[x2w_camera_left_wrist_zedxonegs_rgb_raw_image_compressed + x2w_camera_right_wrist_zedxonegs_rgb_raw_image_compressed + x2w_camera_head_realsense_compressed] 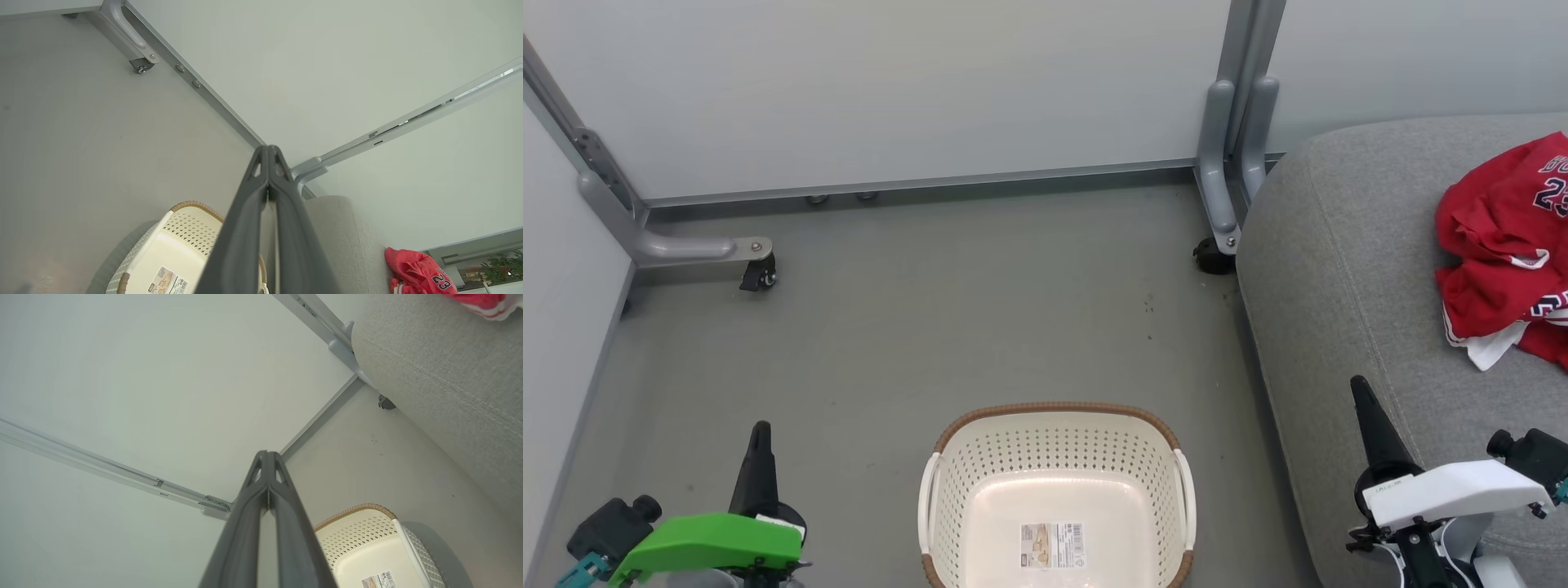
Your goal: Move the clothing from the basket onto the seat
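**Basket bare, red kit lying on the seat**

Nearest, the left hand (759,437) under its green housing and the right hand (1361,396) under its white housing sit low at either side. Each pair of long dark fingers is pressed together, holding nothing. Between them, on the grey floor (931,318), stands the cream-white perforated plastic basket (1054,407) with a brown woven-look rim; a paper label (1052,545) is stuck to its bare bottom. To the right, the large grey woven-fabric seat (1339,269) carries the crumpled red shiny clothing (1499,237) with white trim and the number 23, well apart from the basket. Beyond stand pale partition panels (890,90) on grey metal feet with black casters (760,278).
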